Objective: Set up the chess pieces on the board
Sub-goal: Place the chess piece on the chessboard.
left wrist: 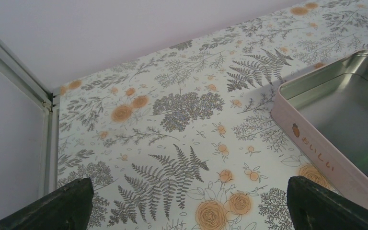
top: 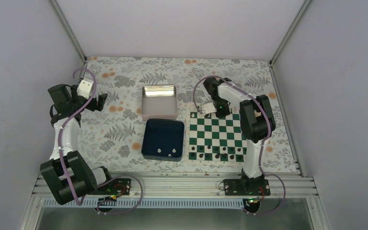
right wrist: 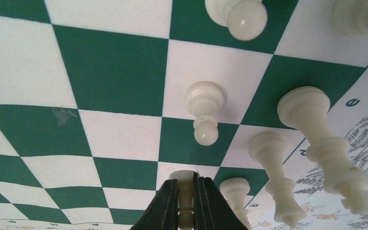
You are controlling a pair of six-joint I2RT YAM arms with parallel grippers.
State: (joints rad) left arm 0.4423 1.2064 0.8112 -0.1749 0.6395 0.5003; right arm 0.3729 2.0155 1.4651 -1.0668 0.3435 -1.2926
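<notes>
Progress: few chess pieces (right wrist: pixel 204 108) in blue tray (top: pixel 163 134), more on board. Right tool (right wrist: pixel 185 190) pinches one white piece (right wrist: pixel 184 176); left tool (left wrist: pixel 187 203) gapes empty.

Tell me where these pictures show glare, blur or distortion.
Top external: soft even light, no glare on the board. Left wrist: a faint green glint inside the metal tin. Right wrist: the white chess pieces look stretched and splayed.
</notes>
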